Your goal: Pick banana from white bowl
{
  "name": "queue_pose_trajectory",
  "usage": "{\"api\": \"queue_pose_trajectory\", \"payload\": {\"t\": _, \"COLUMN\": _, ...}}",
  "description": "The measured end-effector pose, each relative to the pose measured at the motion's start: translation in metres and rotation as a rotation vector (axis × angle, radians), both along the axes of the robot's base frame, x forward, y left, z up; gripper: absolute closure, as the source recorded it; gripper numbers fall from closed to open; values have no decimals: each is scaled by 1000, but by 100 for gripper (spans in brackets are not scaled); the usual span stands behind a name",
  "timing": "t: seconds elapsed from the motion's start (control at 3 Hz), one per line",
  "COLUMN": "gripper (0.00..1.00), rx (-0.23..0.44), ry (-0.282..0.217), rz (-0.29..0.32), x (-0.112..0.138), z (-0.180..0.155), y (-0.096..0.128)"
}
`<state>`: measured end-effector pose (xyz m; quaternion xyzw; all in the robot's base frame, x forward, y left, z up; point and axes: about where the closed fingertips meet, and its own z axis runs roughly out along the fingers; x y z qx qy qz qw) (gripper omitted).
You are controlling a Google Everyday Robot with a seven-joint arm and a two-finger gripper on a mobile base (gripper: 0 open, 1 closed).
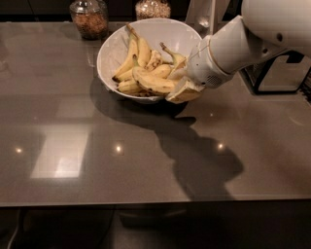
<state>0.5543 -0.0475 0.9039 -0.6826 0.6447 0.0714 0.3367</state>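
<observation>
The white bowl [112,53] stands at the back of the dark table and holds several yellow bananas. A long, thick, nearly straight banana [153,81] lies across the front of the pile. A shorter curved one [173,57] sits behind it, and another leans on the left wall [129,57]. My gripper [182,92] is at the bowl's front right rim, right next to the end of the long banana. I cannot tell whether it touches the banana. The white arm [233,46] reaches in from the right.
Two glass jars with brownish contents, one [89,17] and the other [152,8], stand behind the bowl. A dark object [279,73] sits at the right edge. The grey table [97,146] stretches toward the front, with the arm's shadow on it.
</observation>
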Motion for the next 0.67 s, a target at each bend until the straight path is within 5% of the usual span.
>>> {"api": "queue_pose_trajectory", "payload": {"t": 0.33, "gripper": 93, "rx": 0, "ry": -1, "rz": -1, "x": -5, "z": 13, "y": -1}}
{"api": "queue_pose_trajectory", "payload": {"t": 0.67, "gripper": 100, "rx": 40, "ry": 2, "rz": 12, "x": -13, "z": 30, "y": -8}}
